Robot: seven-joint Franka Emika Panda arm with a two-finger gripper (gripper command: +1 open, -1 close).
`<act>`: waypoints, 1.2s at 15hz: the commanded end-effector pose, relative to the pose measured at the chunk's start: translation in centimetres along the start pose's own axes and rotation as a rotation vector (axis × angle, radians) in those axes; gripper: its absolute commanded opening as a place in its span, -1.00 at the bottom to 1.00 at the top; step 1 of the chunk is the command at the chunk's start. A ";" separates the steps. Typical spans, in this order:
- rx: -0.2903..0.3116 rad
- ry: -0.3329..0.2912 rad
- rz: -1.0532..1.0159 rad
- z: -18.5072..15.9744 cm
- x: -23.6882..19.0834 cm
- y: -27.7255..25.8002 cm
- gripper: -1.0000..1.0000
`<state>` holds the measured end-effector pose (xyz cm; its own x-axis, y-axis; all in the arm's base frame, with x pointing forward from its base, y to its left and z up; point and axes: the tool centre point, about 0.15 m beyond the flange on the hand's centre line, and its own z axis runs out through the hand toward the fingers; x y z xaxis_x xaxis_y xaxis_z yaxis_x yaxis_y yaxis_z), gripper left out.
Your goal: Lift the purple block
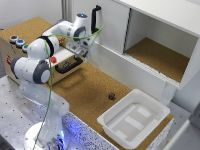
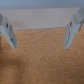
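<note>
Purple block (image 1: 111, 95) alone on cork, white tray (image 1: 114, 126) beside

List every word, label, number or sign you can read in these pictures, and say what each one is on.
None can be read.
The box with coloured buttons has small marks on its front, too blurred to read.
The white tray, purple block and gripper show no text.
</note>
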<state>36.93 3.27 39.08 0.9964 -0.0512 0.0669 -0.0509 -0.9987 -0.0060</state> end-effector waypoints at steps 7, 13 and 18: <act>0.009 0.027 0.053 8.8 4.0 15.8 1.00; -0.038 -0.026 -0.127 12.6 7.8 17.6 1.00; -0.080 -0.054 -0.217 15.8 8.1 18.5 1.00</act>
<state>41.70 -13.55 27.03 0.9874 0.1039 0.1197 0.1016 -0.9945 0.0259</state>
